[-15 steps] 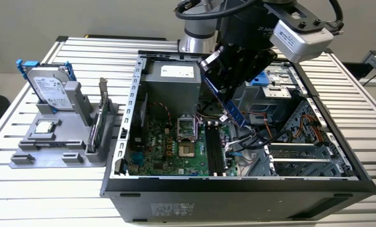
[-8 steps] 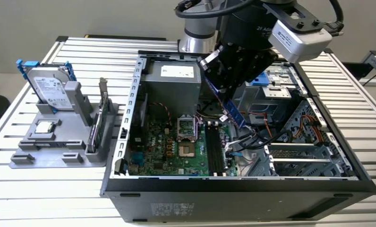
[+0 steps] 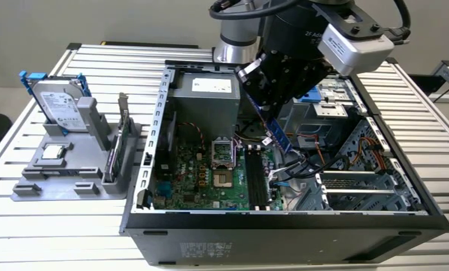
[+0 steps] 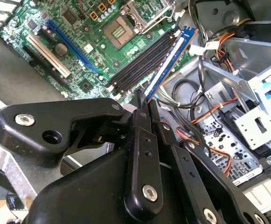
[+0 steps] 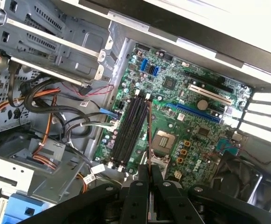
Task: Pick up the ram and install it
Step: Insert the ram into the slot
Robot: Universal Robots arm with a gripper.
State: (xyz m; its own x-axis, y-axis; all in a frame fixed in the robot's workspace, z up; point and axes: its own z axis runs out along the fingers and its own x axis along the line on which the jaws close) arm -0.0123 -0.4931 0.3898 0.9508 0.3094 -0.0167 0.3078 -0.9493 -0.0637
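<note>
Already the black two-fingered gripper [image 4: 142, 106] is closed tight on the middle part of the ram [image 4: 170, 60], the long, thin, dark blue board stick, so the picking up is done. In the exterior view the ram [image 3: 278, 132] is held by its middle part and hangs down at a slant inside the computer. It is held in the air, close to the four long black plastic slots [image 5: 130, 130], and it is turned nearly the same way as they run. No slot is touched by it, as far as can be told, and all four slots look bare. So the putting in is not done yet. The slots are set on the flat green motherboard [image 3: 194, 175], beside the square silver chip socket [image 5: 164, 140]. All of this is held inside the open grey metal computer case [image 3: 158, 130], which is laid on its side on the white slatted table [image 3: 51, 226]
</note>
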